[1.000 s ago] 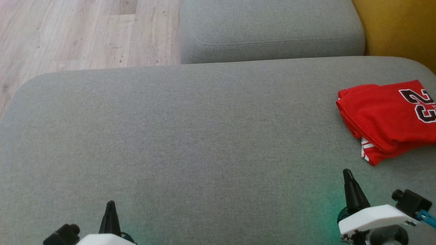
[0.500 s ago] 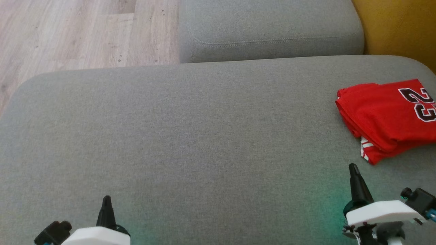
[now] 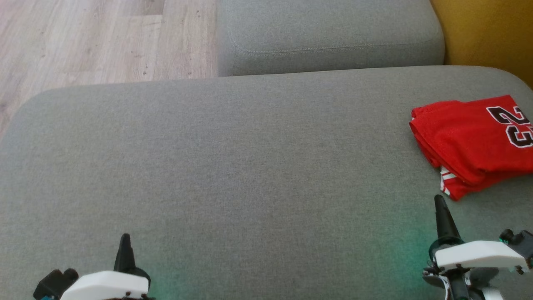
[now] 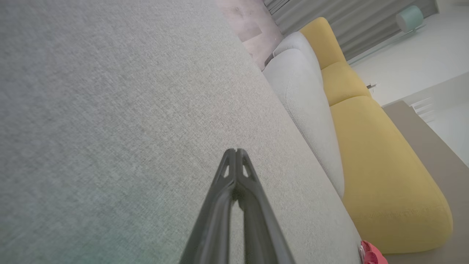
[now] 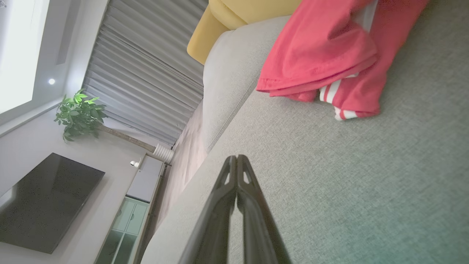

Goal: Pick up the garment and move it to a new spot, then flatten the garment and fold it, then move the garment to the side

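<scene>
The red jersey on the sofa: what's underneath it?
The red jersey lies on the grey cushion. Beneath its top fold, a white-striped edge pokes out at the near corner. Anything under its middle is covered.

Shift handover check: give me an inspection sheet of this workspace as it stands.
Surface: wide grey fabric cushion, flat, mostly bare.
Job's things: folded red jersey with black number 23, on the cushion's right side.
Clutter: nothing seen.
Pincers: left pincer shut, empty; right pincer shut, empty, just short of the jersey.
Cables: nothing seen.
Surroundings: pale wooden floor, second grey cushion, yellow sofa.
</scene>
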### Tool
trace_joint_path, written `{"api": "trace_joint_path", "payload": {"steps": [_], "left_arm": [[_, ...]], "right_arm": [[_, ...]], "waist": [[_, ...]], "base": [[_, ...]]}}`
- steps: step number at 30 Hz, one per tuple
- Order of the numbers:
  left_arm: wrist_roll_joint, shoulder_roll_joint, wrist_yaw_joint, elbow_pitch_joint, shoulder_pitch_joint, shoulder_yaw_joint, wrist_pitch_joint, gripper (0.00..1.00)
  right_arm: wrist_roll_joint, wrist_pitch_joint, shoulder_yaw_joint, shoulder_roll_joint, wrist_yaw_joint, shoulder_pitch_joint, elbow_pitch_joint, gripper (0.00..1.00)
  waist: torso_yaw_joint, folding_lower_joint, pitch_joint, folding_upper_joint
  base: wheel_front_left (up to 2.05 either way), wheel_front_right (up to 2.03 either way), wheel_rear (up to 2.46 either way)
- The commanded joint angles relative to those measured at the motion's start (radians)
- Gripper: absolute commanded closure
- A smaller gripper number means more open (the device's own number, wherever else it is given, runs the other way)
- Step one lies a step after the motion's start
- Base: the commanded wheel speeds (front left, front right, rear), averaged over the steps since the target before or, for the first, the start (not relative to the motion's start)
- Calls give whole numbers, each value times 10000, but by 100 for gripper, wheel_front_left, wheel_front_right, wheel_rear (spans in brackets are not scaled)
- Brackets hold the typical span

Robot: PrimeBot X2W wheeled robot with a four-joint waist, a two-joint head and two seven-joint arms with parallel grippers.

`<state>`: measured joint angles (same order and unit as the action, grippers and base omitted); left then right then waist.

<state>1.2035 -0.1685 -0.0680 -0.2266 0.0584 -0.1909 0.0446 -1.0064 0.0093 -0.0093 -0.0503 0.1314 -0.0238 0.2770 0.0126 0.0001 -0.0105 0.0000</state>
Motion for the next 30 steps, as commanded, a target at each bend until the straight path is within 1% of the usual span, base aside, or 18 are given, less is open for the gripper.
{"api": "trace_joint_path", "payload": {"steps": [1, 30], "left_arm": [[151, 23, 129, 223, -625, 360, -29, 100], [2335, 612, 1145, 0, -1189, 1770, -828, 100]], "right_arm": [[-258, 27, 52, -213, -4, 540, -326, 100], [-3557, 441, -374, -222, -6, 950, -333, 100]], "waist": [[-2, 0, 2, 0], [-70, -1, 75, 0]], "base": [[0, 0, 0], [0, 0, 0]]}}
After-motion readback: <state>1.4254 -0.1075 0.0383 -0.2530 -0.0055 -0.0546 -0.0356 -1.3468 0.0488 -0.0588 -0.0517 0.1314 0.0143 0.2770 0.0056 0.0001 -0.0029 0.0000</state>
